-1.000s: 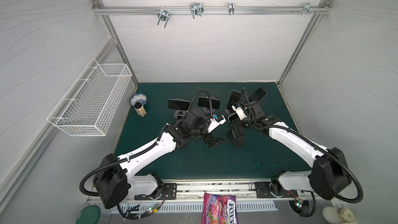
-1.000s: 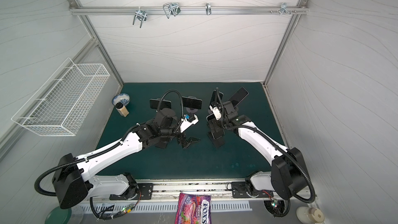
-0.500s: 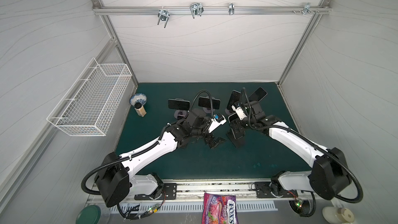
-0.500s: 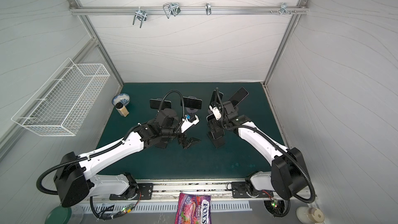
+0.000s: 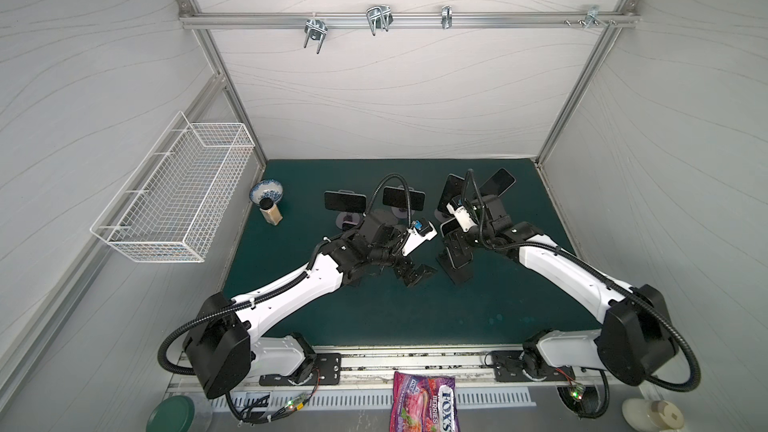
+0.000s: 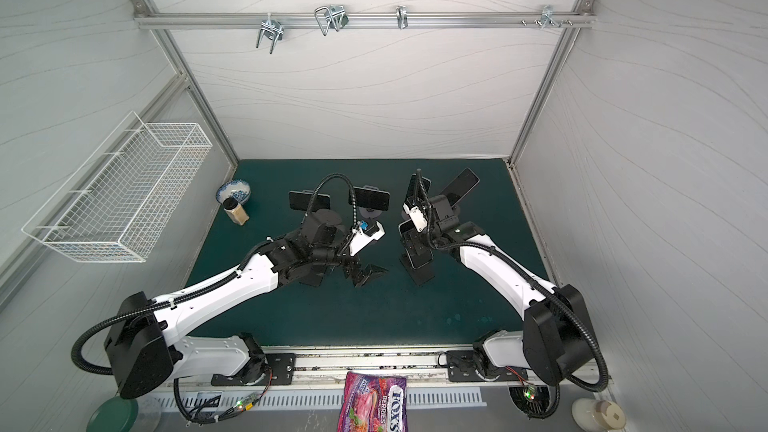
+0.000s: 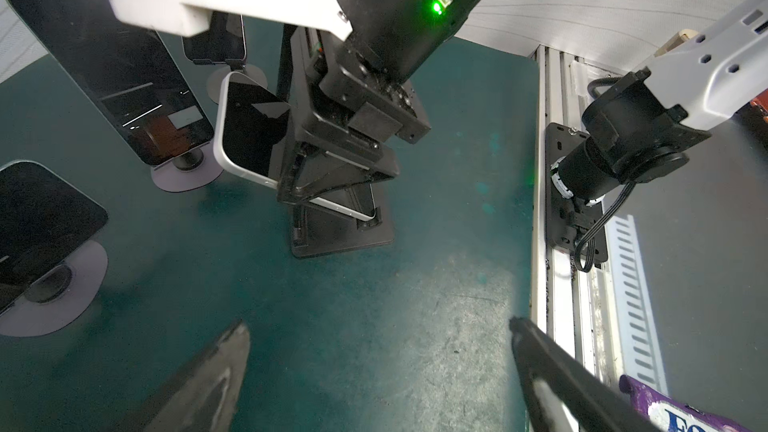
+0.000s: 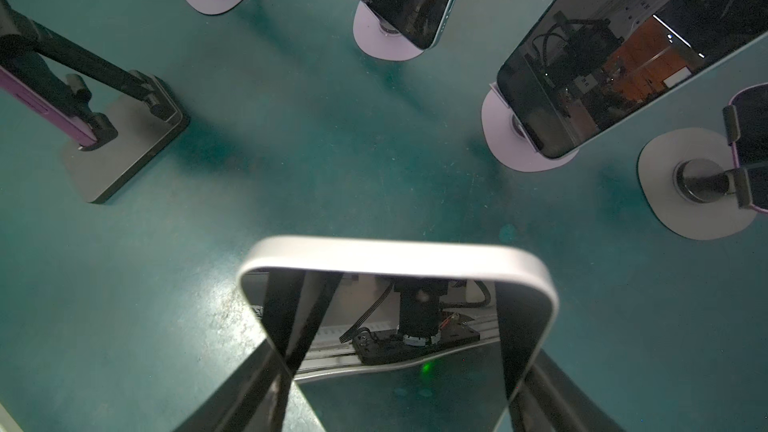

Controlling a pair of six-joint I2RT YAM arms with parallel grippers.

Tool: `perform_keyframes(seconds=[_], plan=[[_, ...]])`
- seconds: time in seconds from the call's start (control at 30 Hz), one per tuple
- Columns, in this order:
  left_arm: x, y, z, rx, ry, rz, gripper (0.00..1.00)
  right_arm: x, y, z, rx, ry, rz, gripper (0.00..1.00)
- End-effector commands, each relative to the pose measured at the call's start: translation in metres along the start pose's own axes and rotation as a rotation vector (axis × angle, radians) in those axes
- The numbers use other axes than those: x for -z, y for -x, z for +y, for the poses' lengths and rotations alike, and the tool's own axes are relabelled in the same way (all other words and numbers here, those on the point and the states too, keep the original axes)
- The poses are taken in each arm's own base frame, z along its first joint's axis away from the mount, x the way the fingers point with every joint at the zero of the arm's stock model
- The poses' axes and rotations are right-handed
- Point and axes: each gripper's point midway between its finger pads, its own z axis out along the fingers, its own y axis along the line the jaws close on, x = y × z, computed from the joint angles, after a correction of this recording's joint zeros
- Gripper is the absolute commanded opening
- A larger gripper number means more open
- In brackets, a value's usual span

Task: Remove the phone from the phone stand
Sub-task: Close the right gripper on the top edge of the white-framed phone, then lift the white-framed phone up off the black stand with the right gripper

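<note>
the phone (image 7: 249, 126), pale-edged with a dark screen, leans in the black phone stand (image 7: 345, 238), whose flat base sits on the green surface (image 5: 374, 317) right of centre, towards the front. the right gripper (image 8: 399, 367) comes down over its upper end with a finger on each long side. the right wrist view shows both fingers (image 8: 249, 392) meeting the phone's edges and mirrored in the glass. the left wrist view gives only the near triangular finger, laid across the phone's lower half. neither view settles whether the pads press on it, so a grip cannot be told. in a top view the phone (image 5: 456, 260) is a sliver under the right wrist.

the left gripper (image 7: 374, 367) hangs just beside the stand, over bare surface, its jaws spread wide and empty. both top views show it (image 6: 365, 274) pointing at the stand.

behind stand four more phones (image 5: 345, 201) on round-based stands (image 8: 698, 184). the right wrist view adds a purple-edged phone (image 8: 41, 101) on a second black stand, which cannot be made out from above.

only the top views reach the wire basket (image 5: 178, 197) on the left wall, the patterned bowl (image 5: 266, 191) and jar (image 5: 271, 214) below it, and the candy bag (image 5: 424, 403) at the front rail.
</note>
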Motion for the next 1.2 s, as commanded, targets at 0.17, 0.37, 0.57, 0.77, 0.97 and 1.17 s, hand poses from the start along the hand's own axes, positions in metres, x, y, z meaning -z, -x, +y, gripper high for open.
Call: perform_keyframes(seconds=[0.17, 0.37, 0.57, 0.77, 0.97, 1.17], plan=[[0.004, 0.029, -0.002, -0.035, -0.014, -0.073, 0.99, 0.016, 0.018, 0.007, 0.034, 0.017, -0.07, 0.75], [0.003, 0.03, -0.002, -0.037, -0.013, -0.076, 0.99, 0.02, 0.021, 0.007, 0.036, 0.013, -0.082, 0.74], [0.003, 0.033, -0.002, -0.033, -0.014, -0.088, 0.99, 0.027, 0.027, 0.007, 0.04, 0.006, -0.097, 0.73], [0.003, 0.036, -0.002, -0.028, -0.015, -0.105, 0.99, 0.039, 0.037, 0.008, 0.041, 0.004, -0.131, 0.71], [-0.001, 0.032, 0.0, -0.014, -0.012, -0.101, 0.99, 0.053, 0.047, 0.01, 0.023, 0.006, -0.161, 0.7], [0.004, 0.039, 0.002, 0.021, 0.01, -0.123, 0.99, 0.073, 0.053, 0.012, 0.006, 0.002, -0.181, 0.7]])
